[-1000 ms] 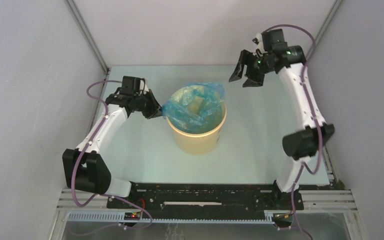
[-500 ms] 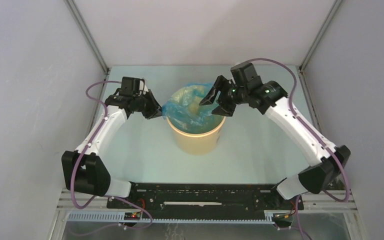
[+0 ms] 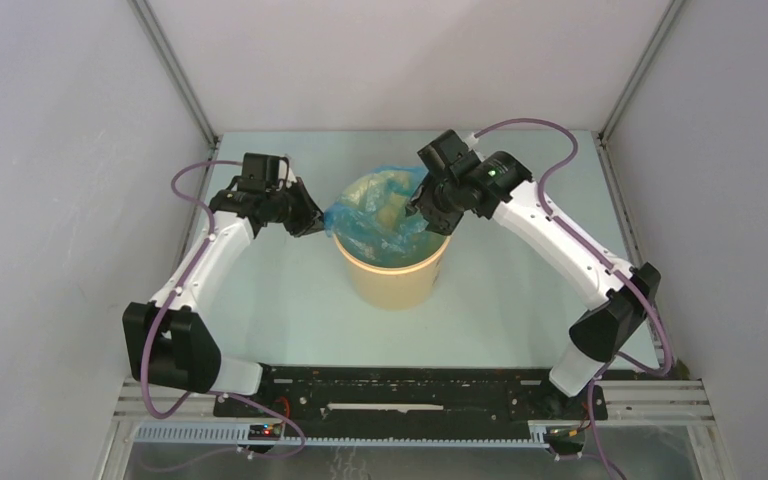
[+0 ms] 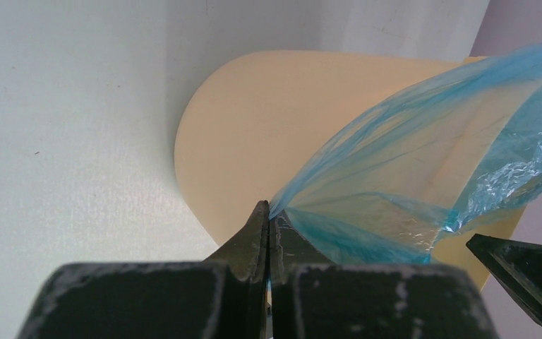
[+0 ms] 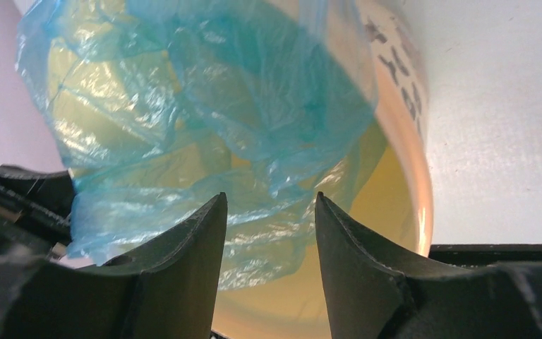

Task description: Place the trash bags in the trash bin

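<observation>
Translucent light-blue plastic bag point(image 5: 205, 106), in pale yellow-tan round bucket point(image 3: 395, 280), lies directly beneath the unclenched right gripper point(image 5: 271, 205); left gripper point(image 4: 268, 212) grasps its corner.

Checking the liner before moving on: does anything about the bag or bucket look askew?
Yes. The blue bag sits unevenly in the bucket: its left edge is stretched out past the rim, pinched by the left gripper, jaws shut, while the rest lies crumpled inside. Nothing spilled.

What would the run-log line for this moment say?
left gripper: shut on bag edge | right gripper: open over bucket mouth | bag: partly in bucket
</observation>
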Action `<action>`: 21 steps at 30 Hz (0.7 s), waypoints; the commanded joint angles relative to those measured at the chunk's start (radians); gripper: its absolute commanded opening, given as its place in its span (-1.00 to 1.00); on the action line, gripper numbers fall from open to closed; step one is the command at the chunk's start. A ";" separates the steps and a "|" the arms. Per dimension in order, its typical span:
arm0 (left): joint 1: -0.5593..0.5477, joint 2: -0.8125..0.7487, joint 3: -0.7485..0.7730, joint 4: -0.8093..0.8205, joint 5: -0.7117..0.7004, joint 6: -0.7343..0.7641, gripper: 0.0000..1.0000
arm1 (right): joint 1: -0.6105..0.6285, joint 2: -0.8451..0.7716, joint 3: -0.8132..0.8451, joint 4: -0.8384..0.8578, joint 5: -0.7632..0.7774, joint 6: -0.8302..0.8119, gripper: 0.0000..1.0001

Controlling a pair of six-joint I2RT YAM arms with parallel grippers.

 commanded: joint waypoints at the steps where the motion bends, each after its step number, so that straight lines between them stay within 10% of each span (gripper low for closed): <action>1: -0.004 -0.036 -0.008 0.034 0.027 -0.004 -0.99 | 0.009 0.041 0.035 -0.035 0.112 0.036 0.15; 8: -0.003 -0.045 -0.012 0.036 0.021 0.001 -0.99 | 0.023 0.112 0.080 -0.030 0.151 0.022 0.11; 16: -0.002 -0.046 -0.024 0.047 -0.003 0.016 -1.00 | -0.006 0.078 0.197 -0.065 0.069 -0.051 -1.00; 21: -0.003 -0.055 -0.028 0.048 -0.033 0.040 -1.00 | -0.123 -0.066 0.124 -0.045 -0.239 -0.126 -1.00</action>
